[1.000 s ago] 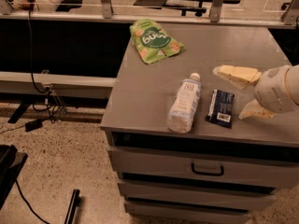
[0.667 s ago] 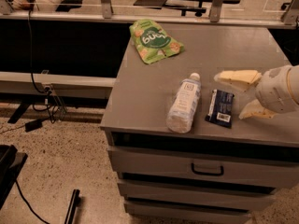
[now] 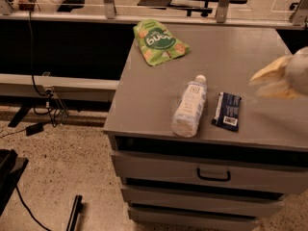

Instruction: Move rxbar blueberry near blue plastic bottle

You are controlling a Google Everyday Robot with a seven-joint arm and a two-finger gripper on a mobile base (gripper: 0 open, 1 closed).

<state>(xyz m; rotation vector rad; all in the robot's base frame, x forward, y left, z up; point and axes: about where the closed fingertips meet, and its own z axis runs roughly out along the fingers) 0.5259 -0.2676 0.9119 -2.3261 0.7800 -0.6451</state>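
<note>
The rxbar blueberry (image 3: 227, 110), a small dark navy wrapper with a white label patch, lies flat on the grey cabinet top (image 3: 240, 57) near its front edge. The blue plastic bottle (image 3: 189, 107), clear with a white cap and white label, lies on its side just left of the bar, a small gap between them. My gripper (image 3: 279, 81) is at the right edge of the view, blurred, above the cabinet top and to the right of the bar, holding nothing that I can see.
A green snack pouch (image 3: 158, 41) lies at the back left of the cabinet top. Drawers with a dark handle (image 3: 213, 176) are below the front edge. A rail and cables run along the left; speckled floor lies below.
My gripper has pulled back to the right and up, away from the bar. The bar and the bottle lie where they were.
</note>
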